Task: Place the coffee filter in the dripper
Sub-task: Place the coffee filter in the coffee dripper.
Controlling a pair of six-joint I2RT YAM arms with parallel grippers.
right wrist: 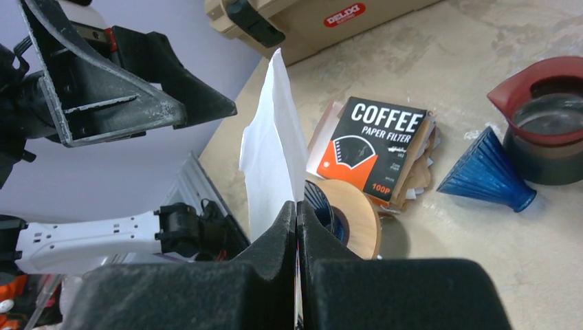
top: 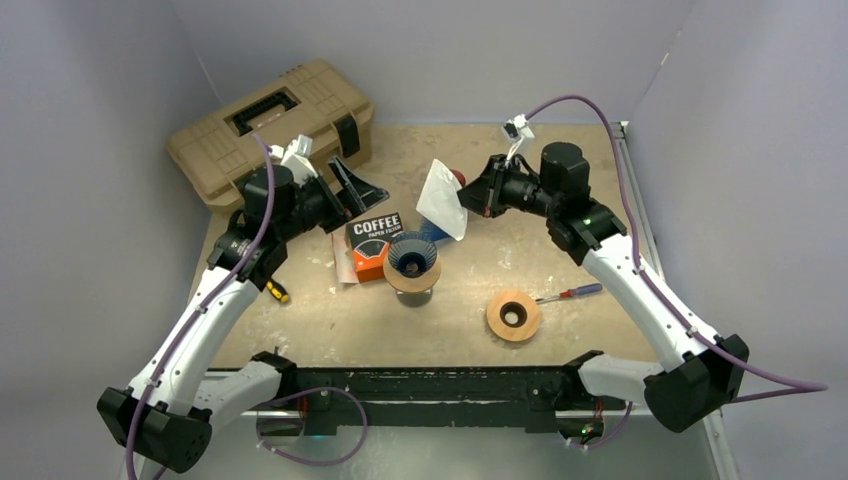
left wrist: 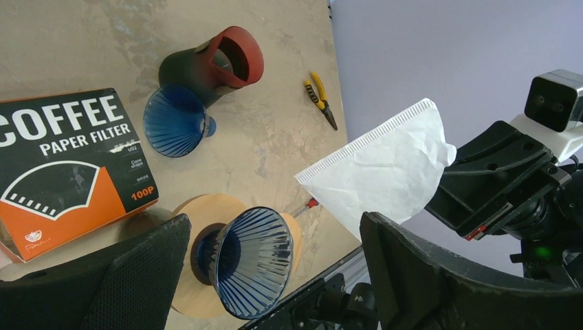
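My right gripper is pinched tight on the coffee filter, which hangs in the air and fans leftward from my fingertips. The dripper sits below, nearer my 2 bases. My left gripper gapes, holding nothing.

The coffee filter hides most of the red jug; the left wrist picture's edge cuts off the filter box.
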